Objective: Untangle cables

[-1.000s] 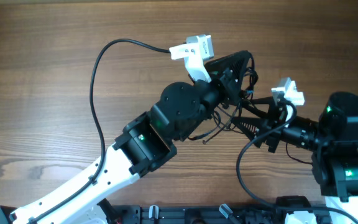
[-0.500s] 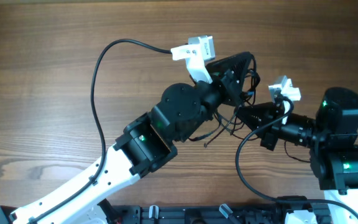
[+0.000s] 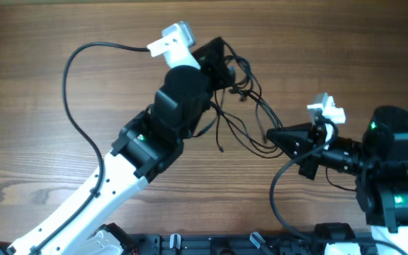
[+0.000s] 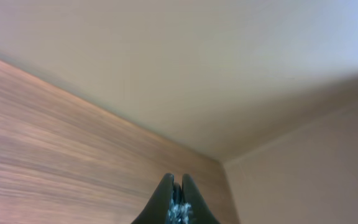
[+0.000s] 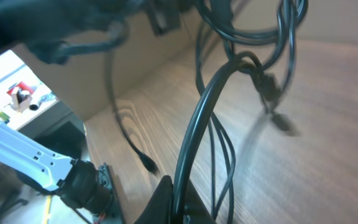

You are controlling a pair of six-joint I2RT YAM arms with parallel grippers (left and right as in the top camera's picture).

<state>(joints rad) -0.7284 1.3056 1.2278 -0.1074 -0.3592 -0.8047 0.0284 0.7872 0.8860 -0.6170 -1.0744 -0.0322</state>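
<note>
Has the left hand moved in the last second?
Yes: the left hand went up-left in the overhead view, away from the right arm's base, with the cables.

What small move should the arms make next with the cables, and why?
Probably pull the right gripper a little away from the left gripper: both are shut on the cables, and the strands between them hang in crossed loops, not yet separated.

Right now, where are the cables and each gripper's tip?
cables (image 5: 194,124): right wrist view, on the dark strand arching up from the bottom edge.
left gripper (image 4: 174,182): left wrist view, between its closed fingertips.
right gripper (image 3: 273,133): overhead view, at its pointed tip among the strands.
</note>
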